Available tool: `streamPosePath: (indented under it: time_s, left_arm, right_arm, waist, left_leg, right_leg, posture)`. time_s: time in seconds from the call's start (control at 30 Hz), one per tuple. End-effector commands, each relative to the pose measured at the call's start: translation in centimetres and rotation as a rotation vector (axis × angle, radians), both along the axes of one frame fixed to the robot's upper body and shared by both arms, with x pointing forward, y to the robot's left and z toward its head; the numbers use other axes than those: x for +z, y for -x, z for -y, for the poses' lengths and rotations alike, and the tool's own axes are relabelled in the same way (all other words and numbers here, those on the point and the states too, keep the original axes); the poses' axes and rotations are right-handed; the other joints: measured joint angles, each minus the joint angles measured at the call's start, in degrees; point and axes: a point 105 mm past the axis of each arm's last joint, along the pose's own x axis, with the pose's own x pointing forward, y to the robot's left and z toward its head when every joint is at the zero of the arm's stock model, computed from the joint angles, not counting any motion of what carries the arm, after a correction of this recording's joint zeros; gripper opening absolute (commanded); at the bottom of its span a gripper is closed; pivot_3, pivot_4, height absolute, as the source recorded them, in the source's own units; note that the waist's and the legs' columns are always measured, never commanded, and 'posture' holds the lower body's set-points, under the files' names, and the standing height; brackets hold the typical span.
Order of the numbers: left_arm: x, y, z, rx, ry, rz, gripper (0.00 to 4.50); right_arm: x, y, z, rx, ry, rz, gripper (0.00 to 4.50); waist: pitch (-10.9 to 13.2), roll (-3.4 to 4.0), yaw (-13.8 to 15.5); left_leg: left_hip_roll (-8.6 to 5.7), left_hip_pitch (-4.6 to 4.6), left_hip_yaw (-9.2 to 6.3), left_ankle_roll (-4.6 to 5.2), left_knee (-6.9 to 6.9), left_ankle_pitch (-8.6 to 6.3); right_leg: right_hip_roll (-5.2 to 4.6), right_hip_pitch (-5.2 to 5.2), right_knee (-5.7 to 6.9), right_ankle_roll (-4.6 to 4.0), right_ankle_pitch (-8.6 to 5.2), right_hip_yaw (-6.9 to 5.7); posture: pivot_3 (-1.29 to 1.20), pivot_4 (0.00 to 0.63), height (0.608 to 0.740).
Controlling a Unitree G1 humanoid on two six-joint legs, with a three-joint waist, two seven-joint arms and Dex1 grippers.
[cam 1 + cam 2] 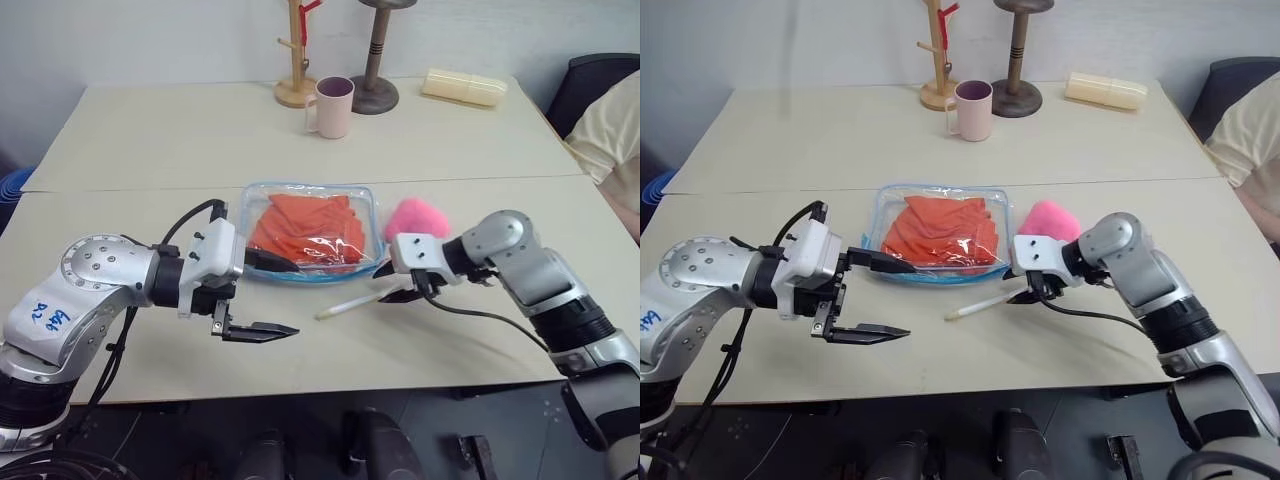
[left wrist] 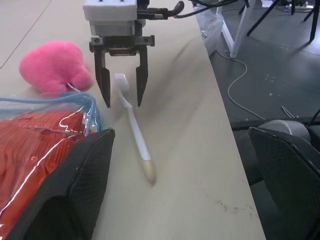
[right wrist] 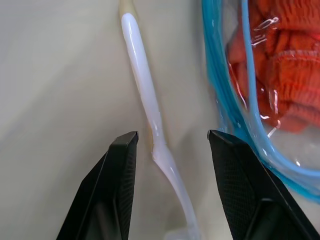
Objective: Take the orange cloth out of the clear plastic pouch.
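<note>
The clear plastic pouch [image 1: 366, 206] with light blue edging lies flat at the table's middle, and the folded orange cloth [image 1: 305, 230] is inside it. My left gripper [image 1: 297, 298] is open wide at the pouch's near left corner, one finger over the pouch's edge and the other toward the table's front. My right gripper [image 3: 172, 137] is open by the pouch's near right corner. Its fingers straddle a white toothbrush [image 3: 144, 80] on the table without touching it. The left wrist view shows that gripper [image 2: 122, 102] from the front.
A pink plush [image 1: 418, 217] lies right of the pouch. At the back stand a pink mug [image 1: 332, 105], a wooden mug tree [image 1: 296, 60], a round-based stand [image 1: 375, 90] and a cream case [image 1: 463, 87]. A person's sleeve [image 1: 612, 130] is at the far right.
</note>
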Motion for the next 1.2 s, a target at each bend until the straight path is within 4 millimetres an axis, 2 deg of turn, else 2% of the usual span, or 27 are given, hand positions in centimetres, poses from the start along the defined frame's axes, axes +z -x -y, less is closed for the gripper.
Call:
streamPosePath:
  time_s: [0.03, 0.2, 0.3, 0.47, 0.57, 0.67, 0.8, 0.87, 0.97, 1.07, 1.17, 1.2]
  left_arm:
    - [0.5, 0.0, 0.0, -0.01, -0.006, 0.041, 4.5]
    - [0.4, -0.2, 0.0, -0.006, -0.005, 0.047, 4.5]
    - [0.3, -0.2, 0.1, -0.008, -0.005, 0.051, 4.5]
    - [0.3, -0.3, 0.2, -0.012, 0.002, 0.053, 4.5]
    - [0.4, -0.3, 0.6, -0.025, 0.025, 0.049, 4.5]
    - [0.5, -0.1, 1.3, -0.049, 0.059, 0.038, 4.5]
    - [0.3, 0.1, 2.5, -0.091, 0.097, 0.023, 4.5]
    - [0.1, 0.3, 2.9, -0.107, 0.108, 0.018, 4.5]
    - [0.0, 0.3, 3.4, -0.13, 0.123, 0.011, 4.5]
    - [0.0, 0.3, 3.8, -0.156, 0.137, 0.008, 4.5]
    - [0.1, 0.1, 4.3, -0.185, 0.138, 0.011, 4.5]
    - [0.1, 0.0, 4.3, -0.191, 0.136, 0.015, 4.5]
  right_arm:
    - [-0.7, 0.1, 0.3, 0.013, 0.043, -0.021, 2.3]
    - [-1.7, -0.5, 0.3, -0.013, 0.042, -0.016, 2.3]
    - [-2.1, -0.3, 0.7, -0.016, 0.038, -0.02, 1.72]
    - [-2.2, 0.7, 1.6, -0.014, 0.026, -0.034, 0.25]
    - [-1.8, 1.3, 2.3, -0.036, 0.0, -0.014, 0.16]
    - [-0.9, 2.1, 4.0, -0.132, -0.046, 0.005, 0.16]
    - [0.7, 2.9, 9.8, -0.426, -0.098, 0.061, 0.16]
    - [1.1, 3.5, 13.5, -0.61, -0.112, 0.077, 0.16]
    - [1.1, 5.3, 19.9, -0.889, -0.098, 0.118, 0.16]
    - [0.4, 6.7, 24.0, -1.103, -0.12, 0.157, 0.16]
    - [-1.2, 7.6, 25.8, -1.246, -0.177, 0.136, 0.16]
    - [-1.7, 7.8, 25.9, -1.261, -0.185, 0.124, 0.51]
  waist:
    - [0.0, 0.0, 0.0]
    - [0.0, -0.03, -0.2]
    - [0.0, -0.06, -0.3]
    - [-0.1, -0.13, -0.2]
    - [-0.1, -0.13, 0.1]
    - [-0.1, -0.14, 1.1]
    - [-0.1, -0.14, 2.3]
    - [-0.1, -0.14, 2.5]
    - [-0.1, -0.14, 2.8]
    - [-0.1, -0.14, 2.6]
    - [-0.1, -0.14, 2.0]
    - [-0.1, -0.14, 1.8]
  left_leg:
    - [0.0, 0.0, 0.0, 0.0, 0.0, 0.0]
    - [0.0, 0.01, -0.02, 0.0, 0.0, 0.0]
    - [0.01, 0.06, -0.01, 0.0, 0.02, 0.0]
    - [0.03, 0.14, -0.03, 0.0, 0.07, 0.0]
    - [0.01, 0.11, -0.08, 0.0, 0.06, 0.0]
    - [-0.03, 0.01, -0.22, 0.03, 0.05, -0.02]
    - [-0.08, -0.17, -0.45, 0.12, 0.08, -0.09]
    - [-0.08, -0.24, -0.5, 0.16, 0.07, -0.11]
    - [-0.05, -0.18, -0.6, 0.16, 0.05, -0.11]
    - [-0.04, 0.12, -0.59, 0.15, -0.04, -0.11]
    - [-0.03, 0.15, -0.57, 0.13, -0.01, -0.09]
    - [-0.03, 0.15, -0.56, 0.12, -0.01, -0.09]
  right_leg:
    - [0.0, 0.0, -0.01, 0.0, 0.0, 0.0]
    - [0.0, 0.01, 0.0, 0.0, 0.0, -0.01]
    - [0.0, 0.04, 0.02, 0.0, 0.0, 0.0]
    - [0.0, 0.15, 0.04, 0.0, 0.0, 0.0]
    - [-0.02, 0.15, 0.0, 0.0, 0.0, -0.01]
    - [-0.06, 0.18, -0.09, 0.01, 0.0, -0.12]
    - [-0.13, 0.22, -0.25, 0.03, 0.02, -0.38]
    - [-0.12, 0.31, -0.46, 0.08, 0.04, -0.49]
    - [-0.07, 0.5, -0.6, 0.1, 0.06, -0.61]
    - [-0.03, 0.81, -0.7, 0.1, 0.06, -0.6]
    - [-0.02, 0.83, -0.67, 0.1, 0.06, -0.58]
    - [-0.01, 0.82, -0.66, 0.1, 0.06, -0.57]
  posture:
    - [0.0, 0.15, 0.74]
    - [0.0, 0.15, 0.74]
    - [0.0, 0.15, 0.74]
    - [0.0, 0.15, 0.74]
    - [0.0, 0.15, 0.74]
    - [0.0, 0.15, 0.74]
    - [0.0, 0.15, 0.74]
    - [0.0, 0.15, 0.74]
    - [0.0, 0.15, 0.74]
    - [0.0, 0.15, 0.74]
    - [0.0, 0.15, 0.74]
    - [0.0, 0.15, 0.74]
